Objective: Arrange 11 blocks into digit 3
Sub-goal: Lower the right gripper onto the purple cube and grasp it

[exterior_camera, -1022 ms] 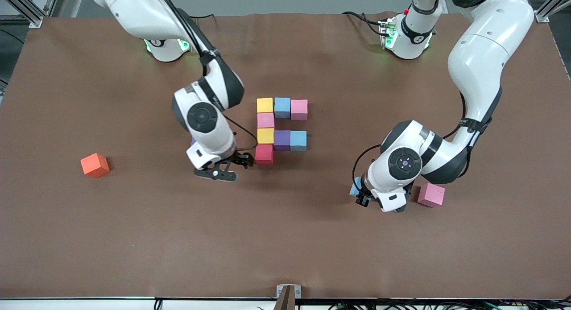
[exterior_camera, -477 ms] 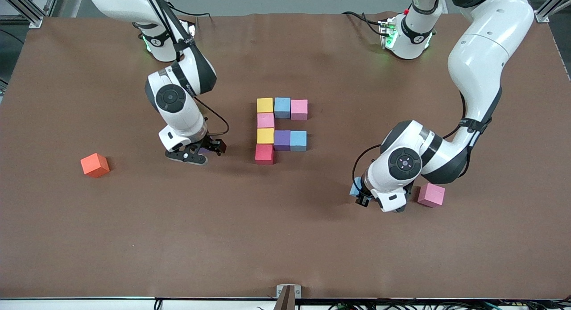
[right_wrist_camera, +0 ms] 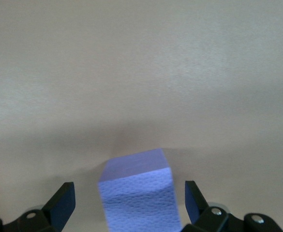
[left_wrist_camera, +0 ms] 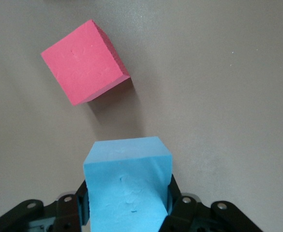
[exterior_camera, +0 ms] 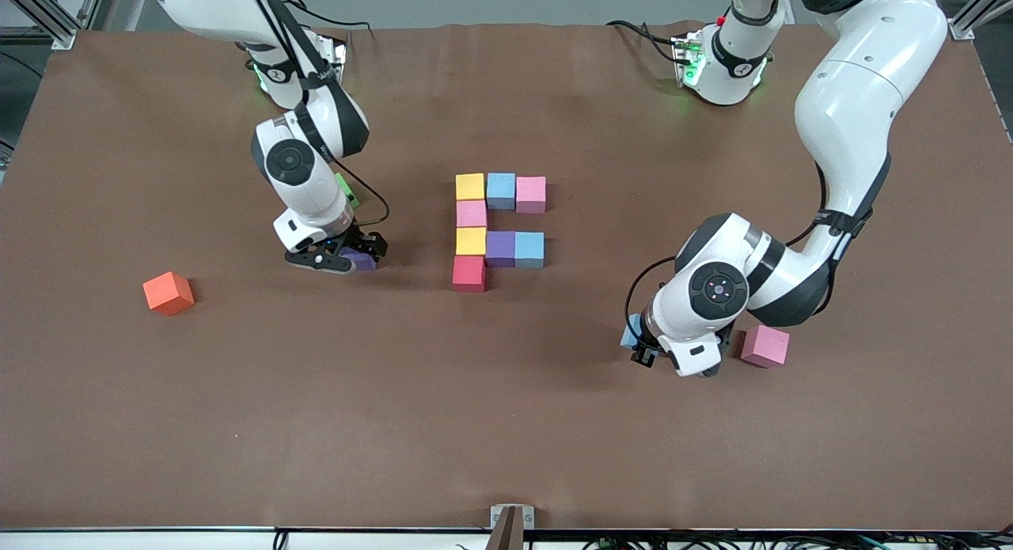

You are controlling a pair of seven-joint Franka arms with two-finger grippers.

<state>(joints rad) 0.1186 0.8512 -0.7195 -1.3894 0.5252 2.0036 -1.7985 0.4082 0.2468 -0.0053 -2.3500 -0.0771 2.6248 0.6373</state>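
Observation:
The partial digit 3 stands mid-table: a yellow (exterior_camera: 469, 187), light blue (exterior_camera: 500, 190) and pink (exterior_camera: 530, 194) bar, a pink joiner (exterior_camera: 471, 214), a yellow (exterior_camera: 471, 240), purple (exterior_camera: 500, 248) and light blue (exterior_camera: 529, 249) bar, and a red block (exterior_camera: 468, 273). My left gripper (exterior_camera: 637, 343) (left_wrist_camera: 127, 195) is shut on a light blue block (exterior_camera: 630, 333) (left_wrist_camera: 126, 179), held clear of the table. A loose pink block (exterior_camera: 765, 345) (left_wrist_camera: 83, 60) lies beside it. My right gripper (exterior_camera: 350, 257) (right_wrist_camera: 128, 203) is open, its fingers apart on either side of a loose purple block (exterior_camera: 364, 259) (right_wrist_camera: 136, 193).
An orange cube (exterior_camera: 168, 293) lies toward the right arm's end of the table. A green cube (exterior_camera: 345, 190) peeks out from under the right arm's wrist.
The right arm has swung from beside the red block toward its own end of the table and now straddles the purple block. The left arm has not moved.

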